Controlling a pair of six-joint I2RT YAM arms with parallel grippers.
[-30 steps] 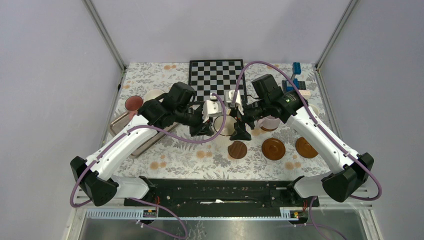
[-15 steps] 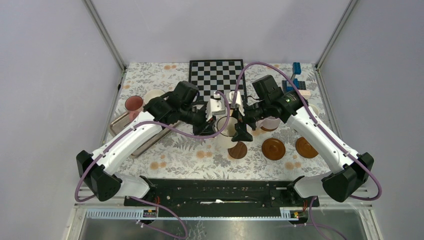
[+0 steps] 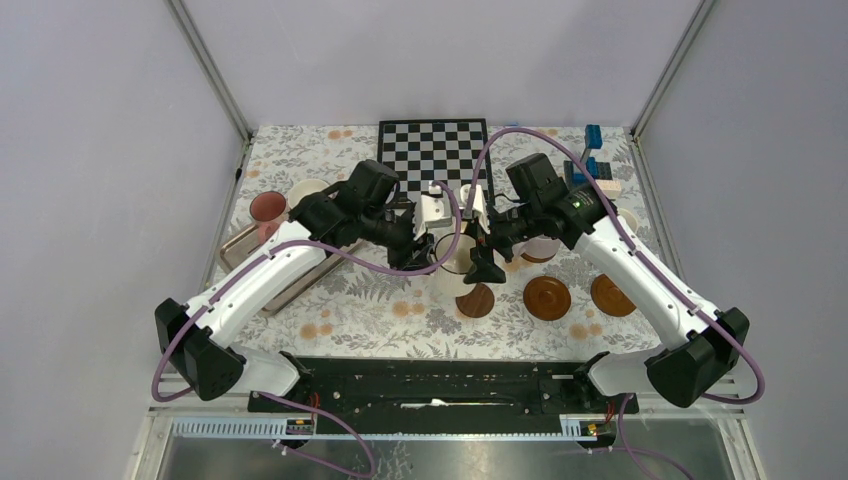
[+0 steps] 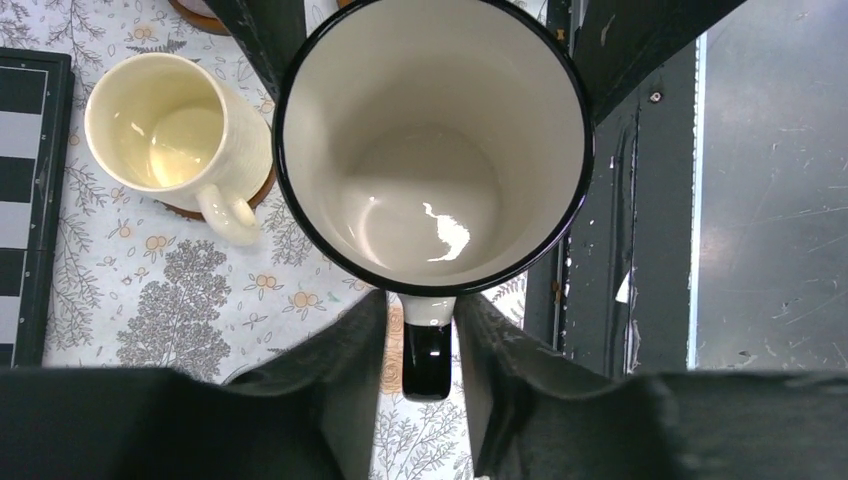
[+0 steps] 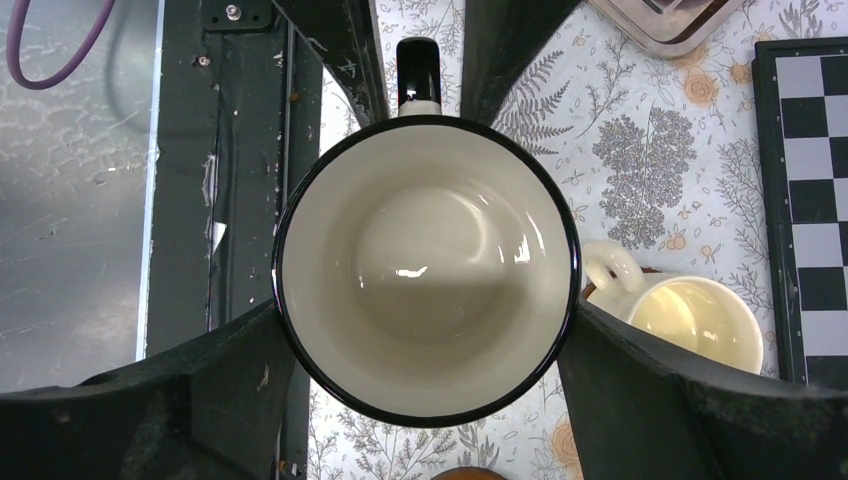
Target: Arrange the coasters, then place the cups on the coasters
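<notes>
Mug (image 4: 430,150), white, dark-rimmed: clasped across its body by the wide-spread right gripper (image 5: 425,330), left gripper (image 4: 422,320) narrowly open astride the handle (image 4: 427,365), apparently a handover.

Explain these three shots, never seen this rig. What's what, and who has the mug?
Two white robot arms, the left arm and the right arm, are bolted at the near edge of a table covered by a flowery tablecloth. The wide picture comes from a fixed camera above and behind them. The other two come from a camera on each wrist, looking down past its own fingers.

Both arms meet at one white mug with a dark rim. The right pincer grips its body from both sides. The left pincer sits loose round the handle, with tablecloth showing beside it.

Nearby are a cream mug on a coaster, three bare coasters, a chessboard, a metal tray and a dark red mug.
</notes>
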